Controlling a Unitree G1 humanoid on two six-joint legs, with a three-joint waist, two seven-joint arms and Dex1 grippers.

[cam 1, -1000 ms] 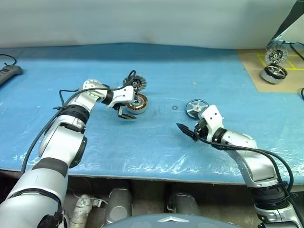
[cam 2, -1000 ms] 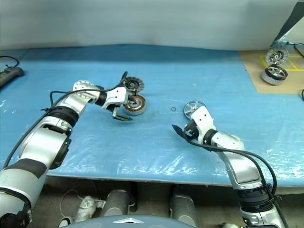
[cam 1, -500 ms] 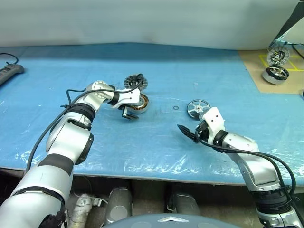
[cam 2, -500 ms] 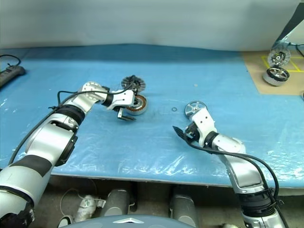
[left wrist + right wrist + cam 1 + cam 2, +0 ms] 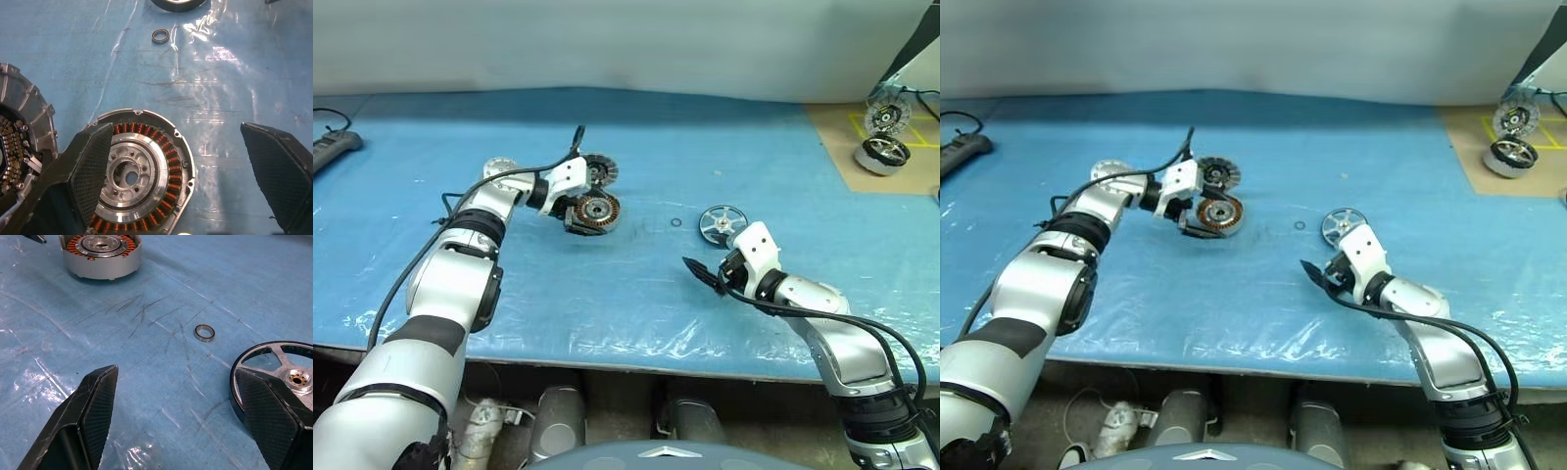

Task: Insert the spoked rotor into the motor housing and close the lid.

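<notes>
Copper windings: ring the housing (image 5: 142,171), lid (image 5: 598,170) swung open at 12 o'clock.
Rotor (image 5: 274,377): dark rim, silver spokes.
Left gripper (image 5: 579,221): released.
Right gripper (image 5: 1317,277): released.

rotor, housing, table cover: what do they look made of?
Spoked rotor: looks metal, dark outer ring, bright silver spokes and hub.
Motor housing: silver cast-looking metal shell, copper-coloured windings ringing a machined hub.
Table cover: blue, under thin clear plastic film, judging by glossy wrinkles; the base beneath I can't tell.
</notes>
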